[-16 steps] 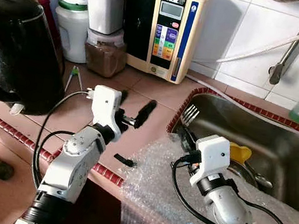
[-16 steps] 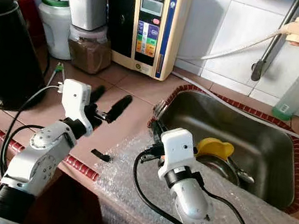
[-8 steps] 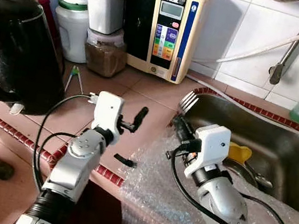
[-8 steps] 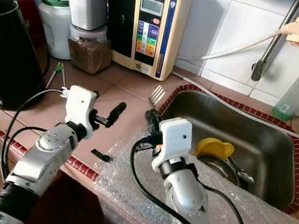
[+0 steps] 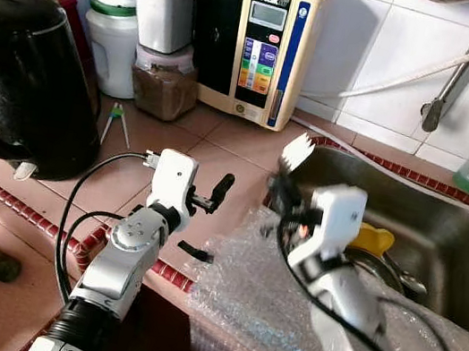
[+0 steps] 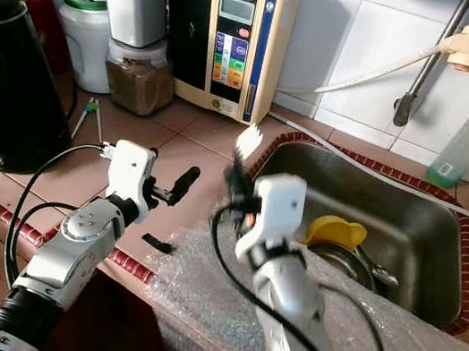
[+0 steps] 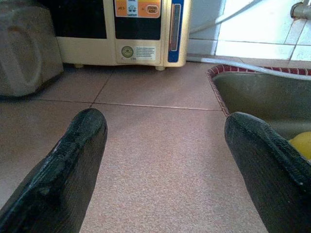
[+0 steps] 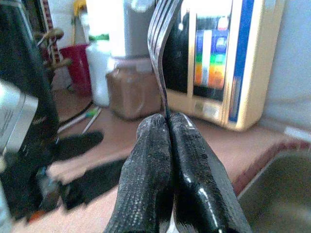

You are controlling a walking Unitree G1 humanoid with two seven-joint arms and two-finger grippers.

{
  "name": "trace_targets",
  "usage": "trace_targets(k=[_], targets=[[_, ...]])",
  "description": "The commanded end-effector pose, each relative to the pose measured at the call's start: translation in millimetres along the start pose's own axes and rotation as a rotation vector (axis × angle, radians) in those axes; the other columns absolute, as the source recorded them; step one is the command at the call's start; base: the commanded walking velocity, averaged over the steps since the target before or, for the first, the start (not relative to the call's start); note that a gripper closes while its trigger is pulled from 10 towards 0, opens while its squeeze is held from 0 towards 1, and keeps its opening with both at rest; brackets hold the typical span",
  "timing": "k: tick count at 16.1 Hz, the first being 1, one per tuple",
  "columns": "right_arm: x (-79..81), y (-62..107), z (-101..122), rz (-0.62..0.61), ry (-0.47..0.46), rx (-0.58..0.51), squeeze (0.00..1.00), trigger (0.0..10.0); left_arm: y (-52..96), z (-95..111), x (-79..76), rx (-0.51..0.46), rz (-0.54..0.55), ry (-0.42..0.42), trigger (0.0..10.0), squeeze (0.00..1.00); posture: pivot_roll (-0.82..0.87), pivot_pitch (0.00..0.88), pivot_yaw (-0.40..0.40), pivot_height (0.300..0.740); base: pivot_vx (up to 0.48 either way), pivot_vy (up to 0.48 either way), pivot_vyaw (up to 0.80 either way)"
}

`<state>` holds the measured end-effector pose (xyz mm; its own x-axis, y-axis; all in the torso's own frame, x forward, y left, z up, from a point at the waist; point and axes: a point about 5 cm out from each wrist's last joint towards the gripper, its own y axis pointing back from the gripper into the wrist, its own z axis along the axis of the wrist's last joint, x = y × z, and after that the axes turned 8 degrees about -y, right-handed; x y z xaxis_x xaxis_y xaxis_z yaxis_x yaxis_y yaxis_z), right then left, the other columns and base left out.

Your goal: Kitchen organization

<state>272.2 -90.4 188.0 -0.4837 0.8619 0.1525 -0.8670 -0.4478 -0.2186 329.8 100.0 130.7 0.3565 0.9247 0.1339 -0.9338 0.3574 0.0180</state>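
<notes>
A metal fork (image 5: 297, 151) stands tines up, pinched at its neck by my right gripper (image 5: 282, 195), which is shut on it above the left rim of the steel sink (image 5: 369, 183). In the right wrist view the fork (image 8: 162, 53) rises from between the two closed fingertips (image 8: 151, 145). My left gripper (image 5: 212, 197) hovers low over the tiled counter (image 5: 238, 153) just left of the fork. It is open, its fingers (image 7: 73, 165) spread wide with nothing between them.
A black kettle (image 5: 23, 84) stands at the left, with jars (image 5: 164, 86) and a water ioniser (image 5: 262, 44) along the back wall. Bubble wrap (image 5: 238, 308) covers the counter's front edge. A small black piece (image 5: 194, 250) lies by it. A yellow item (image 5: 378, 240) sits in the sink.
My right gripper has lifted the fork from inside the sink's left edge and carried it up and to the left. The left gripper has drawn nearer and slightly right.
</notes>
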Motion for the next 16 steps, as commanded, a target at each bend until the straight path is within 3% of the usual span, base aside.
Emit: trace_targets(k=[1,3,5,8,10,13,14,16], targets=[[-5.0,-2.3,6.5,-0.022,0.033,-0.028,0.00,0.0,-1.2,-0.1,-1.8,0.004,-0.006,-0.015,10.0,0.00,0.02,0.000,0.038,0.740,0.000,0.000,0.00],[-17.5,-7.4,20.4,-0.078,0.163,-0.070,0.00,0.0,-1.3,-0.5,-2.1,0.005,-0.005,-0.014,10.0,0.00,0.02,0.000,0.037,0.740,0.000,0.000,0.00],[-42.1,4.2,23.9,-0.206,0.246,-0.060,0.00,0.0,-1.3,-2.3,-2.1,0.014,-0.007,-0.012,10.0,0.00,0.02,0.000,0.037,0.740,0.000,0.000,0.00],[-67.1,28.2,17.2,-0.359,0.278,-0.017,0.00,0.0,1.1,-4.1,-6.5,0.011,-0.068,0.008,10.0,0.00,0.01,0.000,0.038,0.740,0.000,0.000,0.00],[-83.7,53.8,6.6,-0.496,0.291,0.036,0.00,0.0,2.7,-3.9,-12.5,-0.002,-0.139,-0.005,10.0,0.00,0.00,0.000,0.042,0.740,0.000,0.000,0.00],[-93.3,78.4,-12.9,-0.621,0.285,0.130,0.00,0.0,4.9,2.5,-23.8,-0.041,-0.287,0.045,10.0,0.00,0.00,0.000,0.048,0.740,0.000,0.000,0.00],[-94.5,85.7,-21.8,-0.666,0.247,0.164,0.00,3.2,6.3,4.2,-28.2,-0.051,-0.352,0.059,10.0,0.00,-0.01,0.000,0.049,0.740,0.000,0.000,0.00],[-94.9,93.0,-34.4,-0.705,0.230,0.223,0.00,6.6,6.8,3.1,-31.6,-0.041,-0.409,0.066,10.0,0.00,-0.01,0.000,0.048,0.740,0.000,0.000,0.00]])
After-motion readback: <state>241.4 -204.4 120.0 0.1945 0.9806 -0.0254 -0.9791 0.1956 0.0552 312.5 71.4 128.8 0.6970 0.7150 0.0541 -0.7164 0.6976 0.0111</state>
